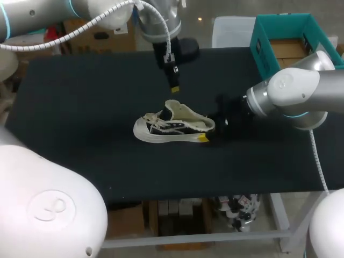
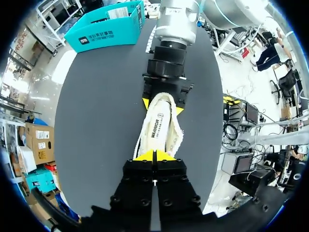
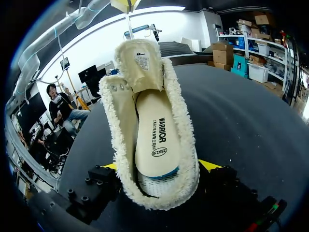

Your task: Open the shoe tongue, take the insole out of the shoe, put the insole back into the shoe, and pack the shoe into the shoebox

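The shoe (image 1: 172,126) is gripped at the heel between the right gripper's (image 3: 160,166) fingers, with its long axis running straight ahead of them. The insole (image 3: 157,140) lies inside, just ahead. The left gripper (image 2: 154,155), fingers clenched on nothing, hangs nearer the raised tongue (image 3: 140,63).

Left tool (image 2: 153,155) tips pressed together, shoe (image 2: 161,126) ahead

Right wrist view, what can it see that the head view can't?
Only the right wrist view: the flat cream insole lying inside the cream fleece-lined shoe. Only the head view: the teal cardboard shoebox at the far right corner of the black table. Both: the shoe, its heel held by the right gripper.
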Robot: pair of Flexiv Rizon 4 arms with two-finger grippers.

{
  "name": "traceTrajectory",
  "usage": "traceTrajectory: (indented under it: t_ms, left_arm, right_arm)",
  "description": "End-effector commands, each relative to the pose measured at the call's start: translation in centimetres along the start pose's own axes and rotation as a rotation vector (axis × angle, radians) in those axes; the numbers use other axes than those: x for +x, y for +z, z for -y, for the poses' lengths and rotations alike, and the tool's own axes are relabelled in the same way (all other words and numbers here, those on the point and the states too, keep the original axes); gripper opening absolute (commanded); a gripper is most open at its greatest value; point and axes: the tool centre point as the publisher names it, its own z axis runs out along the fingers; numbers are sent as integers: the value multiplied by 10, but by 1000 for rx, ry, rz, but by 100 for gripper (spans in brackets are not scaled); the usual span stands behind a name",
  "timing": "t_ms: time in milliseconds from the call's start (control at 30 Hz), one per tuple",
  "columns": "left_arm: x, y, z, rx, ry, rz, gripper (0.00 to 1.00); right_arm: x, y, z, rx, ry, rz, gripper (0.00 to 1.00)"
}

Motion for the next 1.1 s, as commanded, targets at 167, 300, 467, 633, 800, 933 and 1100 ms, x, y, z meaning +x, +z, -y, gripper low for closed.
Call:
traceTrajectory:
  t_ms: [167,300,467,633,800,933,1100]
  left_arm:
    - [5,23,7,-12,122,-57,0]
    - [6,37,8,-8,153,-56,0]
    - [3,58,7,-11,170,-88,0]
    - [2,78,5,-27,170,-129,0]
    - [8,88,1,-34,187,-135,0]
    - [11,98,1,-50,191,-138,0]
    - [15,110,-3,-61,208,-148,0]
  right_arm:
    - [-3,1,6,-3,-1,-5,0]
    - [-3,1,6,-3,-1,-5,0]
    - [-3,1,6,-3,-1,-5,0]
    - [-3,1,6,-3,-1,-5,0]
    - [-3,1,6,-3,-1,-5,0]
    - [-3,1,6,-3,-1,-5,0]
    - [-3,1,6,-3,-1,-5,0]
